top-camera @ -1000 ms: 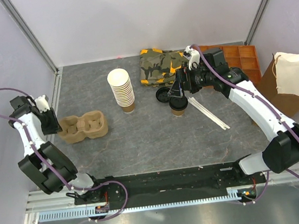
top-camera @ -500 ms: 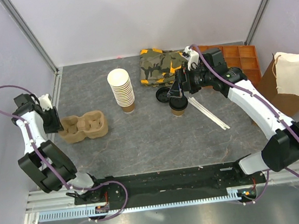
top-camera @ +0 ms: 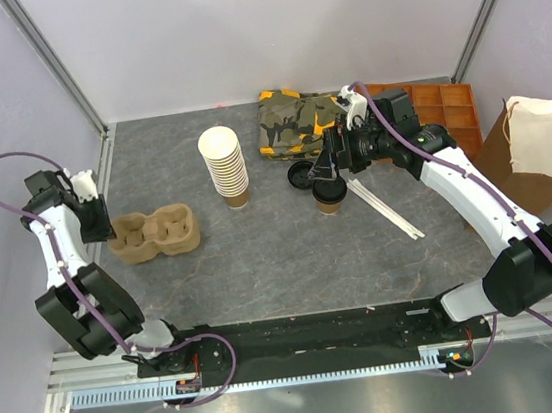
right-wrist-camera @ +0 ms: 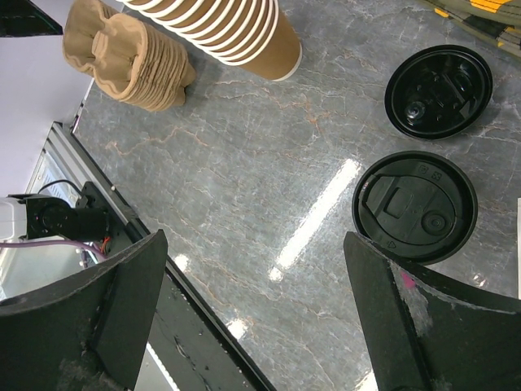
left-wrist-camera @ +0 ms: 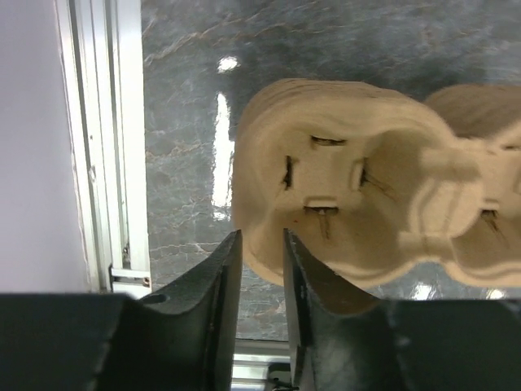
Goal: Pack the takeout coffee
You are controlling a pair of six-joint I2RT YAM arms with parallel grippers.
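left tool [left-wrist-camera: 262, 244]: jaws narrowly parted | right tool [right-wrist-camera: 252, 243]: jaws spread wide, arm outstretched

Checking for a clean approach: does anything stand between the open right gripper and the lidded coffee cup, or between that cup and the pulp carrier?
Nothing visible separates the right gripper from the takeout coffee; the loose lid lies beside it, apart. Toward the carrier, the cup stack stands close to the straight line.

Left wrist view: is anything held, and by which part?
Nothing seems held: the left gripper, jaws slightly apart, sits at the rim of the cup carrier.
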